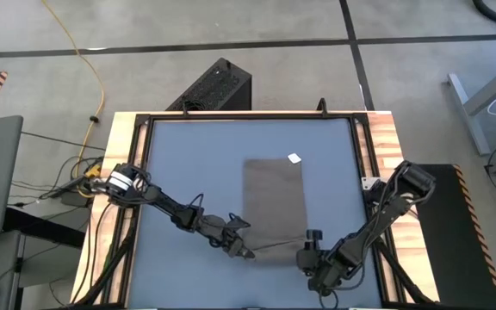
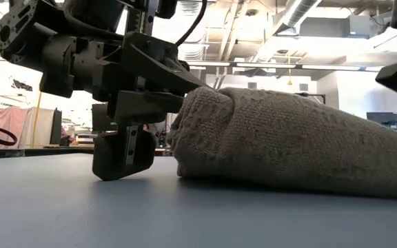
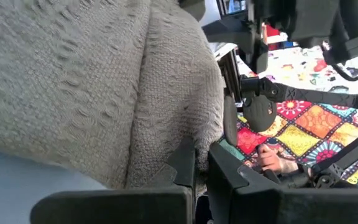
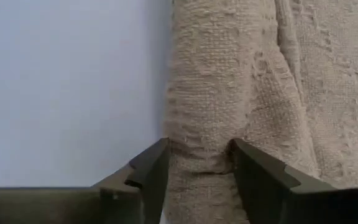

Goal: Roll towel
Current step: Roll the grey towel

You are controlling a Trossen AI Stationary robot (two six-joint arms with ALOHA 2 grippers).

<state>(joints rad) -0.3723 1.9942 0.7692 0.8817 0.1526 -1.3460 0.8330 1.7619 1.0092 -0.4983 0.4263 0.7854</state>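
Right end effector [image 4: 194,165]: at near edge of tabletop [image 1: 188,164], fingers [image 4: 148,168] spread either side of the rolled end of the towel [image 4: 229,93]; cloth sits between them, looks pinched but light
Left end effector [image 1: 244,252]: near edge too, at the roll's other end, jaws narrow, closed down on a bit of towel edge; low view shows it right against the roll, tip just off the tabletop
Step in hand: rolling, judged early; only the near end is turned over into a short fat roll, most of the cloth is flat beyond it
Next move calls for: both end effectors pushing the roll away from the near edge together, same pace, so it stays straight; right side may need a firmer hold first, else cloth could slip and the roll go cone-shaped
Towel position: middle-right of tabletop, long side running near to far, roll at near end between the two end effectors
Towel look: taupe, plain, coarse waffle-like weave, soft and thick; roll is loose, folds visible at its end
Tag [image 1: 294,158]: small white, at far right corner, lying flat
Near side: beyond the tabletop a person's hand and a bright patchwork cloth show in the left wrist view
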